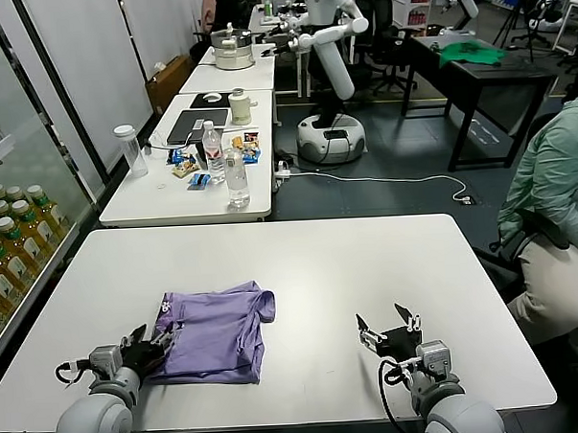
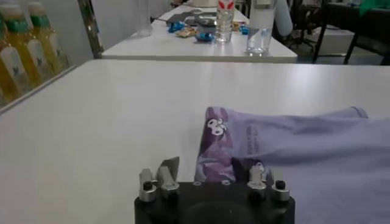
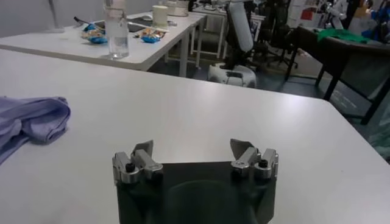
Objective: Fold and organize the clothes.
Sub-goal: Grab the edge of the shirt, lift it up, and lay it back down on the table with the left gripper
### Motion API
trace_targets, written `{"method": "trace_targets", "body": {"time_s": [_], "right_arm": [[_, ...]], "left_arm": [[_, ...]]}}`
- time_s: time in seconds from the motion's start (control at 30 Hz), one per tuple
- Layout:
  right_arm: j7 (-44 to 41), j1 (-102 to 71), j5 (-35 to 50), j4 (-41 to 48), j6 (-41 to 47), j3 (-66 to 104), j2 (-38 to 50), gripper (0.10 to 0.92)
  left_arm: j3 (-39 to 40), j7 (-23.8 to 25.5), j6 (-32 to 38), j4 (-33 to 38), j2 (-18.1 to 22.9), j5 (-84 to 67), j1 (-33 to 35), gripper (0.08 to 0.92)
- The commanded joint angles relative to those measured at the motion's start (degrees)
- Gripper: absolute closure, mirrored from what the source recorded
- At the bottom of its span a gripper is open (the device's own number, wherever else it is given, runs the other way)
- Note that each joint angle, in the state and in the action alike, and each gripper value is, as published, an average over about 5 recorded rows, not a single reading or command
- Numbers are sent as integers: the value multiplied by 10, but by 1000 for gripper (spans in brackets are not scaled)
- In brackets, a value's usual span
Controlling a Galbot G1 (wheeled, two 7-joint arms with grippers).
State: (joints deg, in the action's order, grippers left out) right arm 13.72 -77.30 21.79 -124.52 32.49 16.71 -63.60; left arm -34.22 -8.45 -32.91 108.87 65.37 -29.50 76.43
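The lavender T-shirt (image 1: 217,333) lies roughly folded on the white table (image 1: 368,261), left of the middle near the front edge. My left gripper (image 1: 149,343) is open at the shirt's left edge. In the left wrist view the shirt (image 2: 292,143) lies ahead, with its printed corner reaching in between the spread fingers of the left gripper (image 2: 207,165). My right gripper (image 1: 386,324) is open and empty over bare table to the right of the shirt. In the right wrist view this gripper (image 3: 193,149) holds nothing, and a bunched sleeve of the shirt (image 3: 33,119) shows far off to one side.
A seated person in a green jacket (image 1: 556,181) is close to the table's right edge. A shelf of drink bottles (image 1: 12,238) stands at the left. A second table (image 1: 197,197) with bottles and snacks stands behind.
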Motion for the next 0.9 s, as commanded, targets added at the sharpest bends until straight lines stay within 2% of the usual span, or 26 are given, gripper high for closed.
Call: {"method": "trace_targets", "body": {"time_s": [0.03, 0.3, 0.4, 0.57, 0.73, 0.83, 0.9], "right_arm": [[0, 1, 0, 0, 0, 0, 0, 203], [0, -2, -1, -3, 0, 1, -1, 203], [1, -2, -1, -5, 0, 4, 0, 203], [1, -2, 0, -6, 0, 7, 0, 203], [1, -1, -1, -4, 0, 4, 0, 203], [1, 0, -1, -4, 0, 2, -1, 203], [1, 0, -2, -5, 0, 0, -2, 203]], "left_arm": [[-5, 25, -2, -12, 9, -59, 5, 441], [-22, 20, 6, 19, 12, -60, 5, 666], [-78, 10, 6, 73, -5, -64, 10, 753], [-228, 12, -4, 148, -61, -101, 27, 885], [-329, 42, -4, 122, -128, -105, 38, 908], [-317, 48, -5, 96, -148, -104, 34, 908], [-274, 48, -5, 104, -139, -103, 32, 908]]}}
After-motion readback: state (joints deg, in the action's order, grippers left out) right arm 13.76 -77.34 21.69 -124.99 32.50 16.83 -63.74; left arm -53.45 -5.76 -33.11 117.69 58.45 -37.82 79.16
